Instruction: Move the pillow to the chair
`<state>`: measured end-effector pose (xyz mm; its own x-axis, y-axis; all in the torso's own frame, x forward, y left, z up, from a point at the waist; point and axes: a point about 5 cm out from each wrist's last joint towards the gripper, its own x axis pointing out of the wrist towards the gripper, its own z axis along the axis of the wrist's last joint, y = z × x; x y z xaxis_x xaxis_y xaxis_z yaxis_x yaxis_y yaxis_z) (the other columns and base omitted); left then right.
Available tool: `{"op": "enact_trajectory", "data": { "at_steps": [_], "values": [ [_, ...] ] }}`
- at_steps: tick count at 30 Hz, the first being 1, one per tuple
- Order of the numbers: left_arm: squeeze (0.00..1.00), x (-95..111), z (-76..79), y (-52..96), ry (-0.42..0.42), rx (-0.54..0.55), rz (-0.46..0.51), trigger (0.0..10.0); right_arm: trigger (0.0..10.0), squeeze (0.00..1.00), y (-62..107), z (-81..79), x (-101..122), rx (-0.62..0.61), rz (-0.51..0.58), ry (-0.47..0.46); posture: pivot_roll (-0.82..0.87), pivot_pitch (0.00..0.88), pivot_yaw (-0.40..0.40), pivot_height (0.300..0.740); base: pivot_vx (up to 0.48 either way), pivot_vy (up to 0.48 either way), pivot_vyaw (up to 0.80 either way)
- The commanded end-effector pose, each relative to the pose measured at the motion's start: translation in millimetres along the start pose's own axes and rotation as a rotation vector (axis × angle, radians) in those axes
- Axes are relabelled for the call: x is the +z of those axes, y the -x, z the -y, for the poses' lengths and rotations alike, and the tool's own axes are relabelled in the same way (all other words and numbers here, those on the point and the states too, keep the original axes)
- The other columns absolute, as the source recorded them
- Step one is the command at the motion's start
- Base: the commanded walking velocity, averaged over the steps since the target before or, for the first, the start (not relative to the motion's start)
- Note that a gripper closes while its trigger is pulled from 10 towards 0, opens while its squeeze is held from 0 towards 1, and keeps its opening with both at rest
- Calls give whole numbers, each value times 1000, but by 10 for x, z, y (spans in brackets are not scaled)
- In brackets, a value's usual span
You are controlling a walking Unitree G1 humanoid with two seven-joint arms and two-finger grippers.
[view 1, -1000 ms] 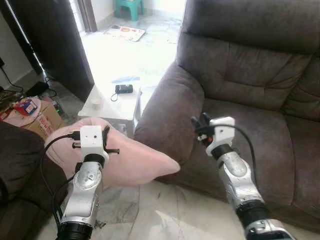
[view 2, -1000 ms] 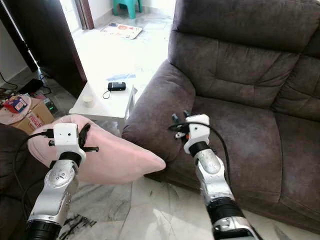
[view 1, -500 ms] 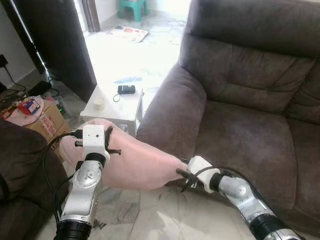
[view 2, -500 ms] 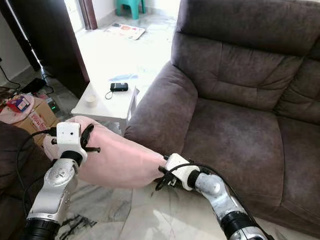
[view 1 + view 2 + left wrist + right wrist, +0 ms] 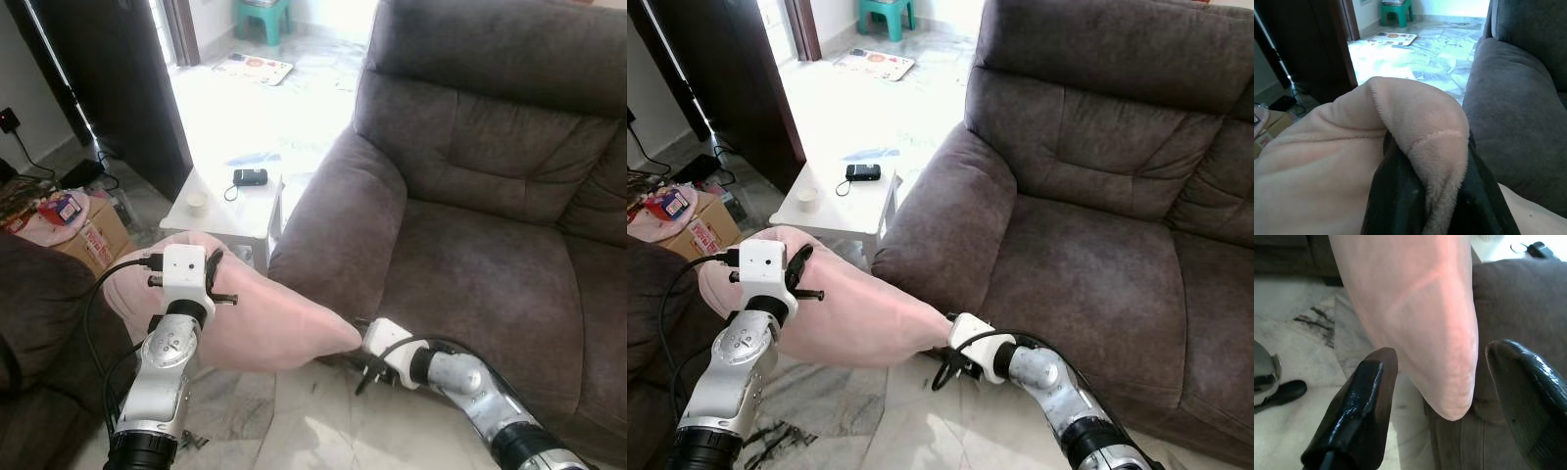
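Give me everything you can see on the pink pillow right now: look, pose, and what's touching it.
The soft pink fleece pillow is held off the floor in front of the brown sofa's armrest, lying roughly level with one tapered corner pointing toward the sofa. Its plush cover shows a sewn seam. The left tool is shut on a bunched fold at its near end. The right tool is open, its two black fingers either side of the tapered corner without closing on it.

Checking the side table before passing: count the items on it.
2: a cup near the table's left edge, and a black device farther back.
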<state>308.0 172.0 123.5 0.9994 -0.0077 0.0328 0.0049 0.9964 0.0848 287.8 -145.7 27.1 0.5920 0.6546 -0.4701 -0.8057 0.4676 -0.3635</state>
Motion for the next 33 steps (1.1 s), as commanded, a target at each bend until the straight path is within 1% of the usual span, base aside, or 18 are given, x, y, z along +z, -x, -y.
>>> {"op": "enact_trajectory", "data": {
  "at_steps": [1, 4, 7, 10, 13, 14, 15, 18, 33],
  "values": [
    [0, 363, 21, -56, 1, -22, 152, 10000, 10000, 1000, 0, 18, -7, -2, -11, 17, 54, 53, -3, 740, 0, 0, 0],
    [0, 355, 38, -50, 5, -36, 147, 10000, 10000, 1000, 2, 40, -49, -16, -60, 60, 56, 53, -3, 740, 0, 0, 0],
    [0, 352, 52, -49, 6, -46, 144, 10000, 10000, 1000, 2, 61, -66, -31, -80, 56, 58, 53, -3, 740, 0, 0, 0],
    [0, 361, 62, -47, 8, -51, 145, 10000, 10000, 1000, 7, 74, -102, -41, -118, 83, 58, 53, -5, 740, 0, 0, 0],
    [0, 362, 74, -48, 12, -59, 144, 10000, 10000, 1000, 5, 54, -131, -34, -137, 84, 60, 53, -5, 740, 0, 0, 0],
    [0, 361, 82, -47, 13, -63, 143, 10000, 10000, 380, -1, 23, -152, -22, -147, 86, 60, 53, -4, 740, 0, 0, 0],
    [0, 359, 89, -46, 15, -66, 141, 10000, 10000, 0, -5, -23, -184, 0, -165, 86, 60, 53, -4, 740, 0, 0, 0],
    [0, 365, 115, -43, 23, -80, 141, 10000, 10000, 0, -10, -38, -222, -27, -194, 86, 62, 52, -4, 740, 0, 0, 0],
    [0, 439, 202, -34, 44, -169, 153, 10000, 10000, 0, -45, -108, -280, -37, -240, 71, 66, 46, -2, 740, 0, 0, 0]
  ]
}}
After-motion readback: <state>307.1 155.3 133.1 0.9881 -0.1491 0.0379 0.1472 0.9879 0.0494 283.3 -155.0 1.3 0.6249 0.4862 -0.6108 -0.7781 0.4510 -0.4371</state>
